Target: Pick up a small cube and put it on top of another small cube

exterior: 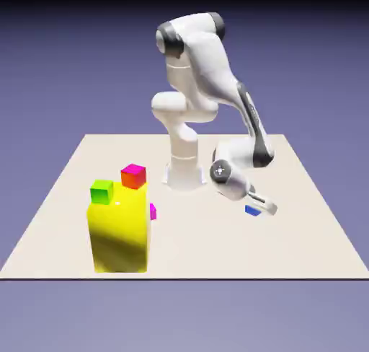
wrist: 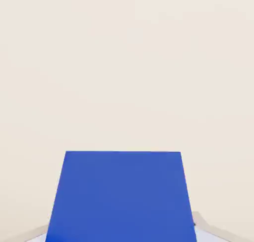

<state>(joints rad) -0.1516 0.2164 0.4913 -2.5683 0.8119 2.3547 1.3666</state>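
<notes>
The small bright-blue cube sits low over the beige table on the exterior view's right, at the tip of my tilted gripper. In the hand view the cube fills the bottom middle, large, between the fingers. Only thin grey slivers of the fingertips show, pressed against its two sides. My gripper is shut on it. Whether the cube is off the table I cannot tell. No second blue cube is in view.
A big yellow block stands at the exterior view's front left. On its top rest a green cube and a red-and-magenta cube. A small magenta piece pokes out behind its right side. The robot's base stands behind.
</notes>
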